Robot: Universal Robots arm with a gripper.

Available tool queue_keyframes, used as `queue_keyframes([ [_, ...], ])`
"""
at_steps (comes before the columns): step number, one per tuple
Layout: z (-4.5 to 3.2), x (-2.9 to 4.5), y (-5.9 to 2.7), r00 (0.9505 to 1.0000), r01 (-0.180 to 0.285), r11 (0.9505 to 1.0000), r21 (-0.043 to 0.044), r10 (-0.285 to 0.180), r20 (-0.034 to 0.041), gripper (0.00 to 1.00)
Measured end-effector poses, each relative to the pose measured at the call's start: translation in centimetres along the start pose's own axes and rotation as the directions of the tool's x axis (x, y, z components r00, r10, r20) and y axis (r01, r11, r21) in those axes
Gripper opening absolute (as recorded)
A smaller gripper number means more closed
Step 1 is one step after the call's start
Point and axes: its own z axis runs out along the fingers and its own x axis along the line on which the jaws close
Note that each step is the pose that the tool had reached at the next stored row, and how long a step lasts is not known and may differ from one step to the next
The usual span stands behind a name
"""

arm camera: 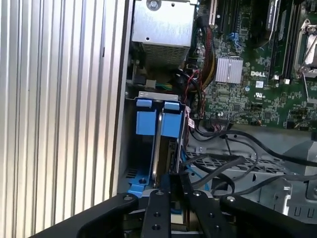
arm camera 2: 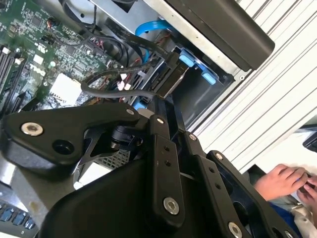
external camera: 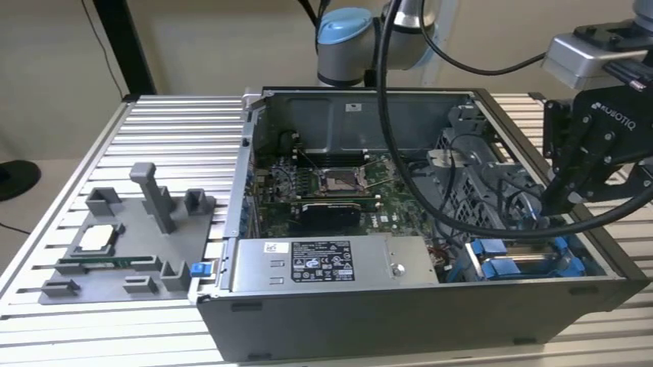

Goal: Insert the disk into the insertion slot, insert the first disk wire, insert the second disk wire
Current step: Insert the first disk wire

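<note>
Gripper [arm camera: 177, 179] linkages loom over the seated disk [arm camera: 157, 144].
Standing on edge in its blue carrier [arm camera: 148, 121], the disk sits inside the insertion slot [arm camera: 130, 148] at a corner of the case [external camera: 408, 321]; the gripper's fingers are pinched together close above it, among black cables [arm camera: 233, 163], beside the motherboard [arm camera: 257, 74].

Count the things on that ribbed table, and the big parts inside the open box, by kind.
Open computer case: 1
Grey parts tray: 1
Grey power-supply box: 1
Square silver processor socket: 1
Total: 4
</note>
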Motion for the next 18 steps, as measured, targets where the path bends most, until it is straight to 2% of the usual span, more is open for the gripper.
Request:
queue_keyframes([
  [3,0.11,0.03,0.00,0.9998,-0.021,0.9998,-0.0001,0.021,0.0012,0.00],
  [5,0.22,0.06,0.00,0.9995,-0.031,0.9995,-0.0001,0.031,0.0057,0.00],
  [10,0.41,0.24,-0.03,0.9986,-0.041,0.9991,0.0005,0.041,0.0342,0.00],
  [12,0.45,0.36,-0.03,0.9981,-0.045,0.9990,0.0006,0.044,0.0430,0.00],
  [18,0.60,1.03,-0.06,0.9975,-0.054,0.9986,0.0003,0.054,0.0452,0.00],
])
